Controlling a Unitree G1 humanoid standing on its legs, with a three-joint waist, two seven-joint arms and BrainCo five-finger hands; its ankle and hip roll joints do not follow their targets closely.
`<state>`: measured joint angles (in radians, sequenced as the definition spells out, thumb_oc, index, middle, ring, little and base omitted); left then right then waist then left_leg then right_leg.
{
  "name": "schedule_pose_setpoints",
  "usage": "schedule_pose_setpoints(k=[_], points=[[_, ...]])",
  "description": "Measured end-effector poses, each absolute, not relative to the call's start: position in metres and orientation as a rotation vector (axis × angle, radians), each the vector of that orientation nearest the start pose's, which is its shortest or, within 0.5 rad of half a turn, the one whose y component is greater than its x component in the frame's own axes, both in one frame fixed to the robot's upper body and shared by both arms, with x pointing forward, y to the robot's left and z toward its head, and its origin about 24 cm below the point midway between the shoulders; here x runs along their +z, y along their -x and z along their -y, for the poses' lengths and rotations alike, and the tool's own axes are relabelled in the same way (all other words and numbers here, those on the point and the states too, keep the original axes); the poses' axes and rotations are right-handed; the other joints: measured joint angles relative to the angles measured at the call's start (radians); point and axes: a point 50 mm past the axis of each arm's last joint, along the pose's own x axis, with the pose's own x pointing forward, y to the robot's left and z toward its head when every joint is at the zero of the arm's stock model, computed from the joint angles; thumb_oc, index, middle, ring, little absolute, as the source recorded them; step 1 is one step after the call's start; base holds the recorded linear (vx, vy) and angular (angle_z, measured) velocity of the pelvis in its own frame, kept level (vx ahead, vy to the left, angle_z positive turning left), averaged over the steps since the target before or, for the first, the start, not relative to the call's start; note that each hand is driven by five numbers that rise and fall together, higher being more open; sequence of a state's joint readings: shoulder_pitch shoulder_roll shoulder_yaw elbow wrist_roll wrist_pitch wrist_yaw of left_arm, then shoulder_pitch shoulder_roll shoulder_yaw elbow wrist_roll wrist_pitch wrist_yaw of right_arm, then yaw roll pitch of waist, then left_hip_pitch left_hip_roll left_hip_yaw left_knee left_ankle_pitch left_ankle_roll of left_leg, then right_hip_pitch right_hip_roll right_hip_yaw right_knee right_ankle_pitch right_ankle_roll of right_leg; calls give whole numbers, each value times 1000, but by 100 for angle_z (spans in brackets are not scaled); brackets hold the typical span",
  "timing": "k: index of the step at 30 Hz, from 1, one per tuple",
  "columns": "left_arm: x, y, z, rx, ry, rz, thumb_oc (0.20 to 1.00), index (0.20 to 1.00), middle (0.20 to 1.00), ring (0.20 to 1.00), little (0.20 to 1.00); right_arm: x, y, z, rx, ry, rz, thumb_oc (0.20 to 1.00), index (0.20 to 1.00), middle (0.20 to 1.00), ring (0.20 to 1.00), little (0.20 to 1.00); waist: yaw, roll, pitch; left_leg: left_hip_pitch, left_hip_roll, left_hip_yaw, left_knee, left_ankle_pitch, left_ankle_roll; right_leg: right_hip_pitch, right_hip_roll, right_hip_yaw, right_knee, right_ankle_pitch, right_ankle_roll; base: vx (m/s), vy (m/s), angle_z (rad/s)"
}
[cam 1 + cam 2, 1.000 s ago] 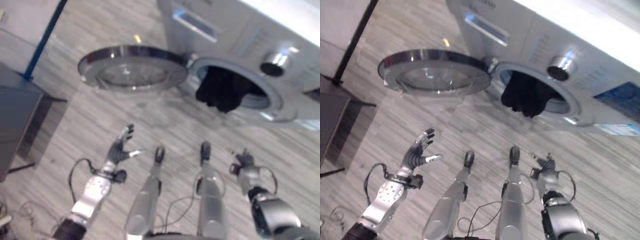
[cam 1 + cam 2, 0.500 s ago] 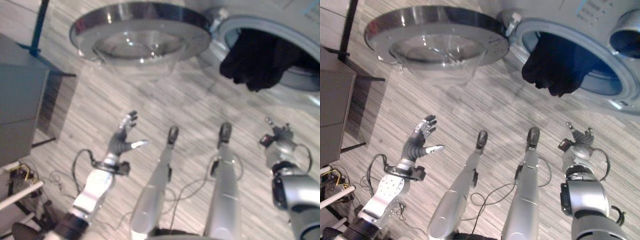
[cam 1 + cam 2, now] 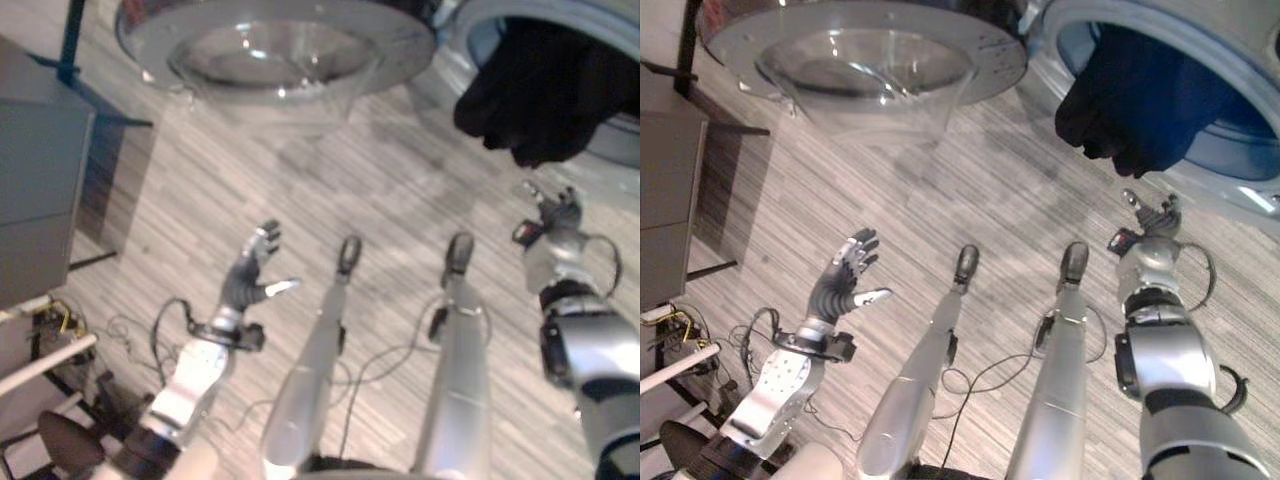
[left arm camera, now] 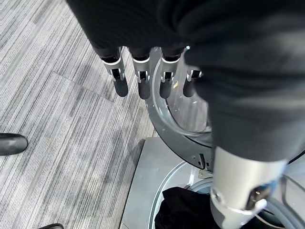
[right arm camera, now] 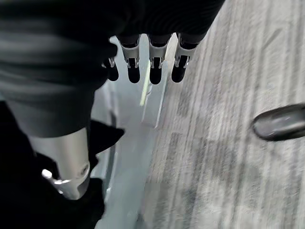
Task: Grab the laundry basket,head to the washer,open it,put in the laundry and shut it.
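The washer's round glass door [image 3: 275, 45] stands swung open to the left of the drum opening [image 3: 1240, 70]. Dark laundry [image 3: 545, 90] hangs out over the opening's lower rim. My right hand [image 3: 550, 215] is raised just below that laundry, fingers straight and open, holding nothing; the right wrist view has its fingers [image 5: 155, 67] beside the dark laundry [image 5: 19, 191]. My left hand [image 3: 250, 280] is held up over the floor below the door, open and empty. Past its fingers [image 4: 143, 76] the left wrist view catches the door [image 4: 176, 129] and the laundry [image 4: 181, 210].
A grey cabinet [image 3: 40, 190] stands at the left, with a blue pole [image 3: 72, 35] behind it. Loose cables and small gear [image 3: 50, 330] lie on the floor at the lower left. My own dark feet are over the wood-look floor.
The whole view has shifted, so the washer opening and door now sit higher and larger. My right hand has come a little closer under the hanging laundry. The left hand keeps its pose.
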<state>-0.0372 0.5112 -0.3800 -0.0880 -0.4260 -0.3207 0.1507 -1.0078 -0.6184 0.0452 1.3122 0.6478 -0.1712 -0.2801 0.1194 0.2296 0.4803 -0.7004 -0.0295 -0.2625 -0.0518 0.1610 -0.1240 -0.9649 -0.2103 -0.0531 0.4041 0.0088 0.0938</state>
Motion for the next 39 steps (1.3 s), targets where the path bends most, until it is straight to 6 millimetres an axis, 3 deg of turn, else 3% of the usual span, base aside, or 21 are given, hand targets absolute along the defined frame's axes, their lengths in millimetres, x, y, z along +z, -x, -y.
schedule_pose_setpoints(k=[5,9,12,17,22,30,31,32,33,34,39], points=[[82,-243,-156,-242,35,251,1000,1000,1000,1000,1000,171,-374,336,-705,-169,63,1000,1000,1000,1000,1000,10,5,-4,-11,4,-7,-5,2,-4,-23,2,-4,27,-13,-10,8,-36,4],[82,-244,-156,-238,60,247,1000,1000,1000,1000,1000,176,-372,340,-714,-143,71,1000,1000,1000,1000,1000,18,24,-17,-38,8,-25,-6,9,-14,-51,0,-18,43,-21,-18,29,-53,8],[77,-242,-145,-270,223,210,1000,1000,1000,1000,1000,177,-374,339,-709,-163,75,1000,1000,1000,1000,1000,32,40,-29,-49,14,-48,-19,3,-10,-75,-1,-26,83,-47,-23,77,-53,12],[75,-241,-140,-312,277,188,1000,1000,1000,1000,1000,191,-380,331,-676,-206,114,1000,1000,1000,1000,1000,48,45,-33,-79,20,-48,-20,12,-23,-122,0,-32,116,-61,-42,2,-7,3],[75,-242,-140,-324,316,182,1000,1000,1000,1000,1000,201,-389,316,-610,-222,136,1000,1000,1000,1000,1000,53,47,-34,-83,22,-50,-18,19,-34,-126,1,-36,119,-62,-43,1,-2,1],[75,-242,-140,-337,344,175,1000,1000,1000,1000,1000,211,-393,310,-578,-234,160,1000,1000,1000,1000,1000,71,52,-38,-85,22,-55,-21,17,-31,-135,-2,-38,136,-64,-45,1,-1,0],[75,-241,-140,-340,345,174,1000,1000,1000,1000,1000,211,-393,310,-576,-228,160,922,922,922,922,922,71,52,-38,-85,22,-55,-22,17,-31,-136,-2,-38,136,-64,-45,0,0,0],[75,-241,-139,-346,348,173,1000,1000,1000,1000,1000,211,-393,310,-574,-224,160,573,573,573,573,573,71,52,-38,-86,22,-55,-23,17,-31,-137,-3,-38,136,-64,-45,0,0,0],[74,-241,-138,-357,356,170,1000,1000,1000,1000,1000,212,-393,310,-574,-225,165,514,514,514,514,514,68,52,-38,-86,22,-55,-25,17,-31,-138,-3,-38,136,-64,-46,0,0,0],[73,-240,-135,-371,361,162,1000,1000,1000,1000,1000,216,-393,310,-573,-224,176,200,200,200,200,200,66,52,-38,-90,22,-54,-29,18,-30,-143,-4,-38,135,-63,-46,0,0,0],[75,-238,-133,-398,352,163,1000,1000,1000,1000,1000,228,-392,314,-590,-222,213,200,200,200,200,200,59,52,-38,-105,19,-52,-29,30,-35,-154,-7,-39,128,-61,-48,0,0,0]])
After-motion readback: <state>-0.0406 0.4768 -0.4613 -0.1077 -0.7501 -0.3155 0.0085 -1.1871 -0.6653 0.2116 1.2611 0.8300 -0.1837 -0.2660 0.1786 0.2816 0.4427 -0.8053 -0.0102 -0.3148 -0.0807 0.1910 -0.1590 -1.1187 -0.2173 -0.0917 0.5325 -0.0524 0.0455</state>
